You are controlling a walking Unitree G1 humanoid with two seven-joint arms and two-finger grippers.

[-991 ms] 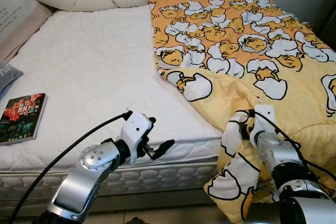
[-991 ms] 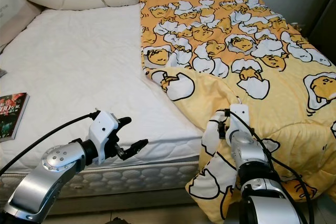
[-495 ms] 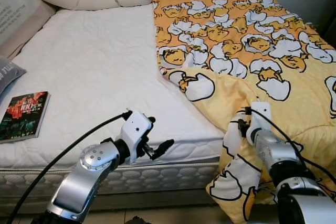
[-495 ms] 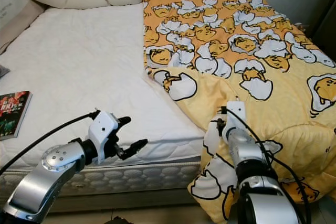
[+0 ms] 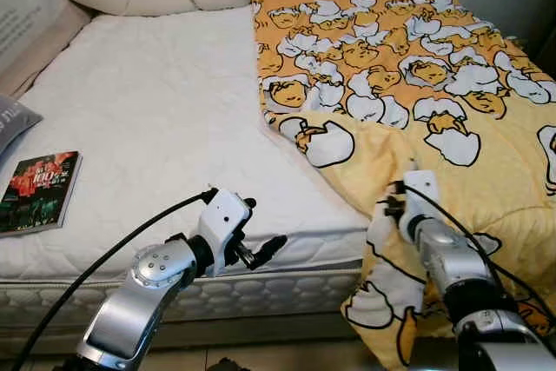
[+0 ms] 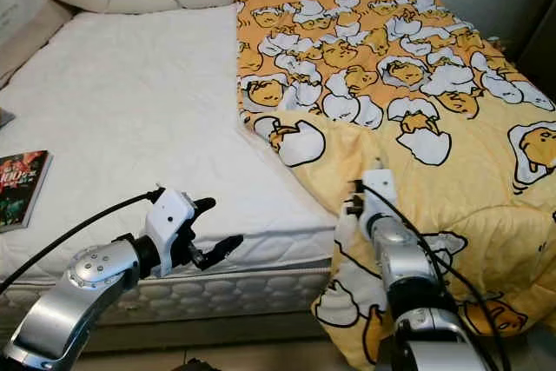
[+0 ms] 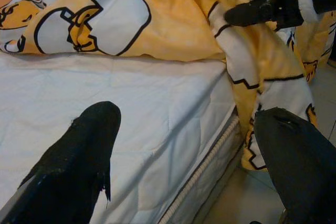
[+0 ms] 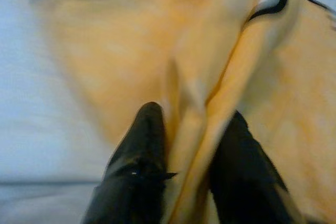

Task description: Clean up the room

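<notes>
The left arm reaches forward with its tool [image 5: 261,251] spread wide and empty, while the right arm stretches ahead, its tool [image 8: 184,145] pinched tight on a fold of cloth.

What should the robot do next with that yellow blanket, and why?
Probably draw the blanket sideways over the bare mattress. The right gripper is pinched on a fold at the corner hanging off the bed's edge, the blanket covers only one side, and the left gripper hovers open by the mattress edge, holding nothing.
</notes>
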